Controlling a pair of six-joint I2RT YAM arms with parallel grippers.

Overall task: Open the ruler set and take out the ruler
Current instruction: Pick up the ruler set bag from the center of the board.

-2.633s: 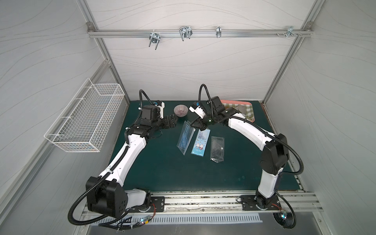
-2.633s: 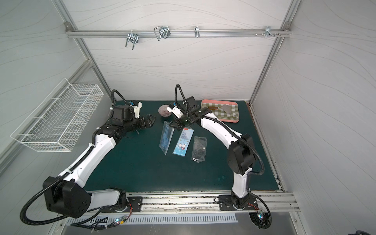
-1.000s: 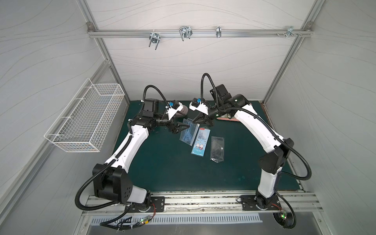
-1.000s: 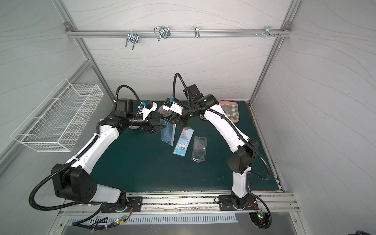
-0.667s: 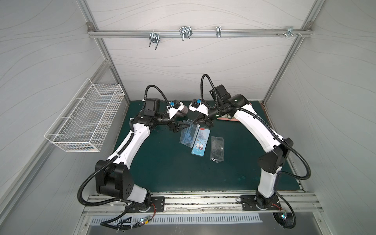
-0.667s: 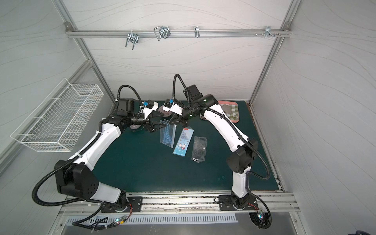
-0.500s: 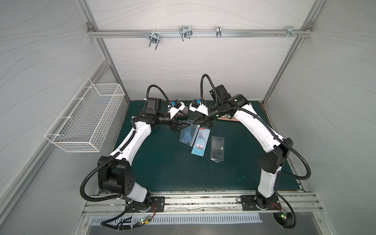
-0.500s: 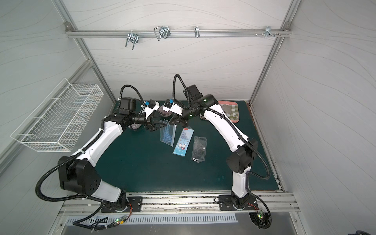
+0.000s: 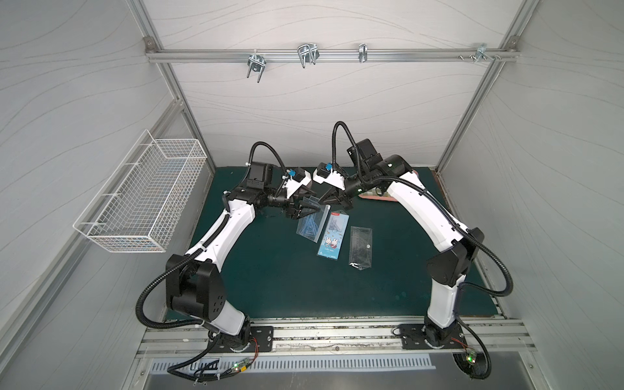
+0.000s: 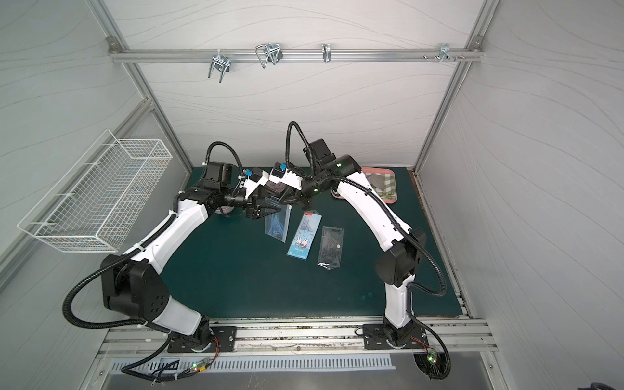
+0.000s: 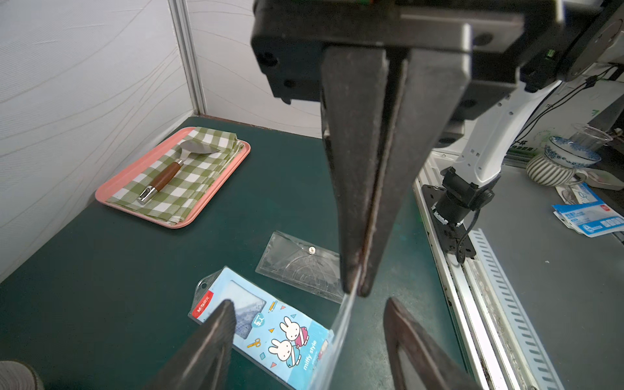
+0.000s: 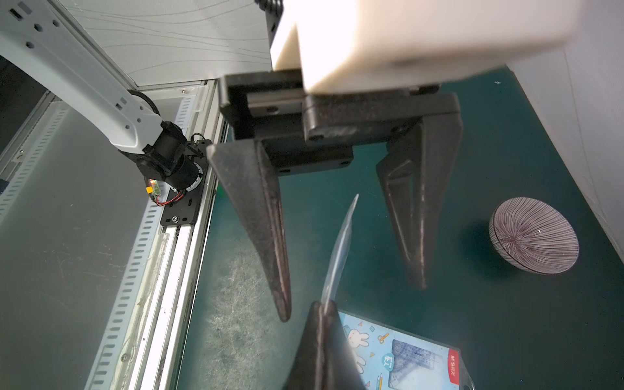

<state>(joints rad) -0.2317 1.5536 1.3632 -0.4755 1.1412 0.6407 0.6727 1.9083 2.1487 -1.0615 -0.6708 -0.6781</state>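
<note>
Left wrist view shows the right gripper (image 11: 354, 291) pinched tight on the thin top edge of the ruler set (image 9: 309, 224). The ruler set is a see-through bag with blue rulers inside. In both top views the bag is held up by that edge, over the back part of the green mat (image 9: 270, 277), just beside the bunny card (image 9: 332, 233) that lies flat. So the picking up is done.

I think the opening is only starting. The rulers are all inside the bag and nothing has come out. I cannot tell if the bag's flap is loose or closed.

The left gripper (image 12: 352, 302) has its two fingers spread apart, one on each side of the bag's edge. They do not seem to touch it. The left arm reaches across from its side, and the right arm bends over and points down. The two tips sit nose to nose above the mat. The left one needs to grab one side of the bag and pull
</note>
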